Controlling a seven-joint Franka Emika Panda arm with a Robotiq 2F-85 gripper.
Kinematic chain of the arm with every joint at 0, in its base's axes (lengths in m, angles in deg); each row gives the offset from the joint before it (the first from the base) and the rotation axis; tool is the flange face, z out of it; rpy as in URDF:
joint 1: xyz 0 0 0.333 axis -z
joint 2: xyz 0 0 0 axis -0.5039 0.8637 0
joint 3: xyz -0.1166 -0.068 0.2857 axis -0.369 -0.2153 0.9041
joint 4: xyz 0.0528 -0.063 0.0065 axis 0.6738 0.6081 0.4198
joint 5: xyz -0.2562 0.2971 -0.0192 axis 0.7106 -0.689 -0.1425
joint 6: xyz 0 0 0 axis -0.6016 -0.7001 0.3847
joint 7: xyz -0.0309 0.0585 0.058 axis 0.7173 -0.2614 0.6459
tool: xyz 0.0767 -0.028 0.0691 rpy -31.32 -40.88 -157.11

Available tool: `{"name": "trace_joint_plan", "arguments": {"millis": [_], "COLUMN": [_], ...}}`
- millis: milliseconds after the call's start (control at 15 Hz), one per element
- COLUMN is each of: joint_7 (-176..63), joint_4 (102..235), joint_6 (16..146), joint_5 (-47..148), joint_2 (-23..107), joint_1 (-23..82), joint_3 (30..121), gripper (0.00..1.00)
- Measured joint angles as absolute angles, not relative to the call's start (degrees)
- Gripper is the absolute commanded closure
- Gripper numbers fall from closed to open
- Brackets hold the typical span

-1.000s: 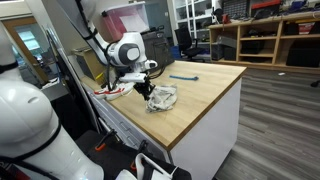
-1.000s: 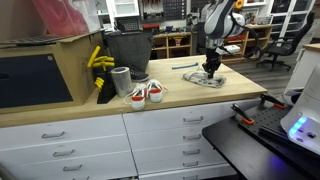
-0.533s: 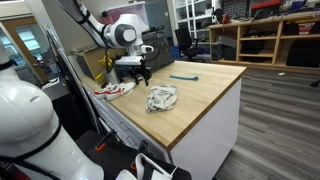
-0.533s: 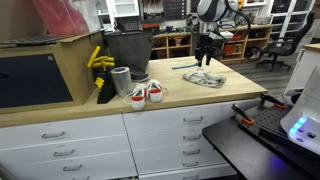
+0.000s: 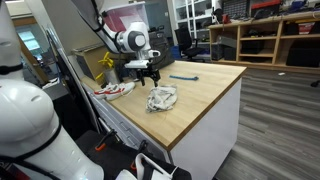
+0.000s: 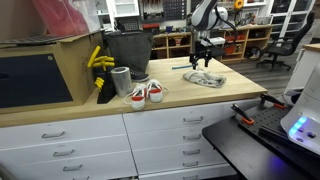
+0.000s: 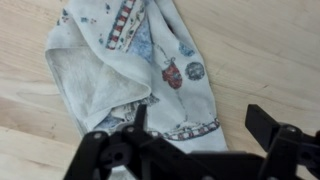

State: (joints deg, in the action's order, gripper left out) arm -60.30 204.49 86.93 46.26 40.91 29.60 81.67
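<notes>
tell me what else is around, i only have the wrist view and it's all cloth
observer: A pair of shoes lies off to one side of the cloth, well apart from it.
operator: is the gripper touching the cloth
observer: No. In both exterior views the gripper hangs above it with a clear gap.
operator: anything else nearby
observer: A slim blue tool lies flat on the same surface, apart from the cloth.
</notes>
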Motion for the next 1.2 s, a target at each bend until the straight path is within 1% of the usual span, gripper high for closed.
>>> {"name": "trace_joint_plan", "arguments": {"millis": [400,667,933,1200], "joint_7": [-58.4,-51.2,-40.4,-26.5], "joint_4": [196.8,194.1,193.1,193.1], "joint_6": [87.8,90.5,93.4,98.1], "joint_5": [46.2,45.7,45.9,47.7], "joint_2": [48.5,51.1,52.3,53.4], "joint_1": [29.8,29.1,25.6,20.1], "joint_3": [79.9,79.4,76.8,71.7], "gripper": [0.00,0.00,0.00,0.00]}}
